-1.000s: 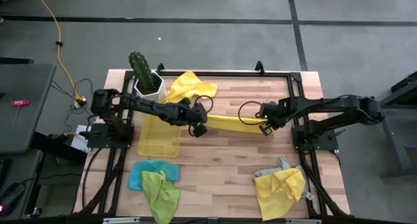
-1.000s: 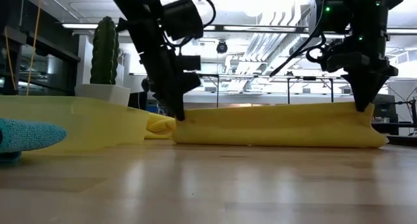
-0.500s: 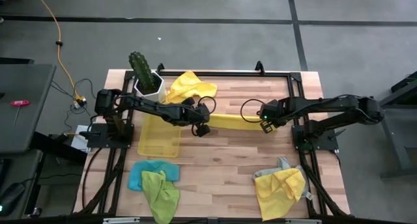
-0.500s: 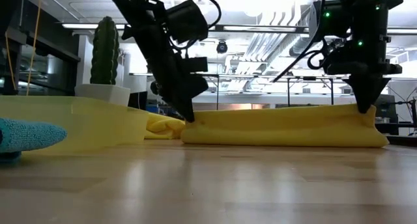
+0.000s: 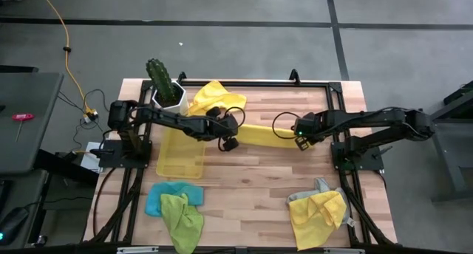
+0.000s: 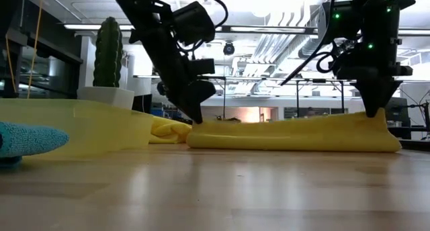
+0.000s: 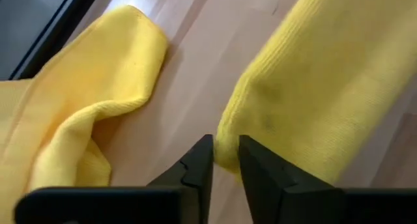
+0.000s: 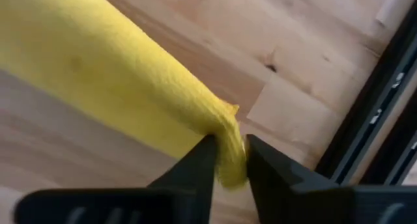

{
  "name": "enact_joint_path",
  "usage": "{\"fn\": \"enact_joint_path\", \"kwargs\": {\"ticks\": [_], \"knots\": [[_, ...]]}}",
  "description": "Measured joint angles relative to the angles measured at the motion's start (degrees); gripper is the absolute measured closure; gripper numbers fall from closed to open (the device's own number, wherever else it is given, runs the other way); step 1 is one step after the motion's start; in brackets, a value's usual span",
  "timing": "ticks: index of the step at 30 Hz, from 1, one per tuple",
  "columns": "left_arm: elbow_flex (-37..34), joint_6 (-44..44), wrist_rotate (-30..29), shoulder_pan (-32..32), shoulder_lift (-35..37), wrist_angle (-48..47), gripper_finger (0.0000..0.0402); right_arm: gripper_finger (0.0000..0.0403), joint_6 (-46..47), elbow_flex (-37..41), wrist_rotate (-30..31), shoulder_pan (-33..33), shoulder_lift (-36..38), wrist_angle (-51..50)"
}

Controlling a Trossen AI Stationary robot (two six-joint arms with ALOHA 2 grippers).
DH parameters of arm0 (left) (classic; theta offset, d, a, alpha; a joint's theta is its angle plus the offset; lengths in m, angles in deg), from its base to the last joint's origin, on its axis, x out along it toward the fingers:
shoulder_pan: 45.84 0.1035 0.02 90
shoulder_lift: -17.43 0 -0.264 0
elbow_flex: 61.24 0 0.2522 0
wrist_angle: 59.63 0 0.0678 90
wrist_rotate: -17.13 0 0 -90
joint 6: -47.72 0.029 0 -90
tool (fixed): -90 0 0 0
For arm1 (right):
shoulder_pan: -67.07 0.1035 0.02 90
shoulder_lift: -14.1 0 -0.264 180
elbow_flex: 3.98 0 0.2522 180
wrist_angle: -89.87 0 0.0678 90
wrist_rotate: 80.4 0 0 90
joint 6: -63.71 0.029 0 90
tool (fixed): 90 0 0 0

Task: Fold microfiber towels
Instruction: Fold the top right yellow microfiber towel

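A yellow microfiber towel (image 5: 262,138), folded into a long strip, lies across the middle of the table between my two grippers. My left gripper (image 5: 229,142) is opening at the strip's left end and my right gripper (image 5: 299,142) at its right end. In the low view the strip (image 6: 289,133) rests on the wood and sags in its middle. Another yellow towel (image 5: 214,99) lies crumpled at the far side. It also shows in the left wrist view (image 7: 85,113). My left gripper (image 7: 226,152) has the strip's left end corner (image 7: 228,136) between its two fingers. The fingers slant down at it from the table's left. That end lies low on the table and the cloth is slack. My right gripper (image 8: 229,155) is opening, with the strip's right end (image 8: 225,136) still between its two fingers, which point down from above. The end rises in a small peak (image 6: 376,118) to the fingers, and the rest lies on the table.
A translucent yellow tray (image 5: 181,154) and a cactus in a white pot (image 5: 166,88) stand at the left. A blue towel (image 5: 164,198) and a green one (image 5: 183,221) lie near left. A yellow towel (image 5: 319,213) lies on a grey one (image 5: 319,186) near right.
My left gripper has moved a little toward the table's right, toward the right gripper. The strip, taut with a straight top edge a second ago, has gone slack. Its top edge has sunk in the middle and at the left end, while the right end stays raised.
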Motion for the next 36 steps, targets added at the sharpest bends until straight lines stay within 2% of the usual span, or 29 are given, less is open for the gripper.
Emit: {"fn": "enact_joint_path", "kwargs": {"ticks": [7,14,16,20,22,29,36], "knots": [[0.0,4.5,-0.6,0.5,0.0,2.6,0.0273,0.024,0.1,0.0,4.3,0.0,0.0,-0.2],[0.5,9.4,-1.4,0.5,0.7,3.0,0.0238,0.0219,-1.3,0.0,9.2,0.0,0.0,-0.2],[0.5,10.6,1.9,0.6,0.8,2.8,0.0236,0.0219,-2.7,0.0,8.3,0.0,0.0,0.7],[-0.2,15.1,14.2,0.5,0.7,3.9,0.024,0.0219,-7.2,0.0,5.6,0.0,0.0,5.8],[-1.1,16.0,18.4,0.6,0.7,6.1,0.0245,0.0219,-9.6,0.0,4.2,0.0,0.0,9.3],[-4.5,19.3,19.8,2.4,0.5,15.7,0.026,0.0219,-14.3,0.0,2.2,0.0,0.0,18.2],[-5.0,18.7,20.5,4.3,-0.5,17.4,0.0266,0.0219,-15.2,0.7,-1.1,0.0,0.0,20.8]]}}
